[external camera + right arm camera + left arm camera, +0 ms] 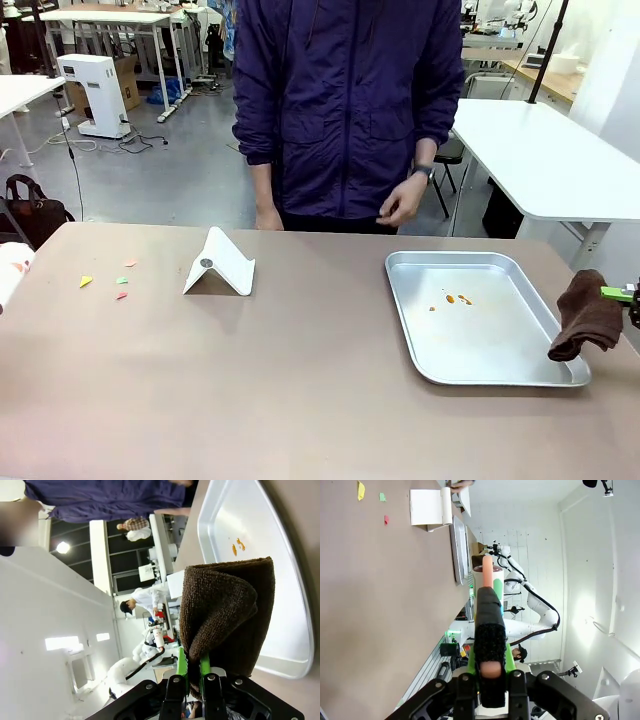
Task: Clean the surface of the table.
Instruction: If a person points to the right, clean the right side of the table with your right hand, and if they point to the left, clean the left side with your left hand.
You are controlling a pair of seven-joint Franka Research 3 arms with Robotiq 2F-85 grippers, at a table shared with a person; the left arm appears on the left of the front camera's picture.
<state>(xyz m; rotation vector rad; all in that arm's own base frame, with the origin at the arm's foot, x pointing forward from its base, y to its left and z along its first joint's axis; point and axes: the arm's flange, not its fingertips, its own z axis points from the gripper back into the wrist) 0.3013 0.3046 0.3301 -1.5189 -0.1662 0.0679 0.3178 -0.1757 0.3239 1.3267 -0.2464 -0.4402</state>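
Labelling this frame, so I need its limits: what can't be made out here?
- Front view: right pincer, holding the brown cloth, cut by the edge.
- Front view: orange specks in the tray, too small.
- Left wrist view: left pincer's black-wrapped tool, kind unclear.

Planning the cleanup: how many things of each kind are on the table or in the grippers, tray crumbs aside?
Paper scraps: 4
Stand: 1
Tray: 1
Cloth: 1
Black tool: 1
Total: 8
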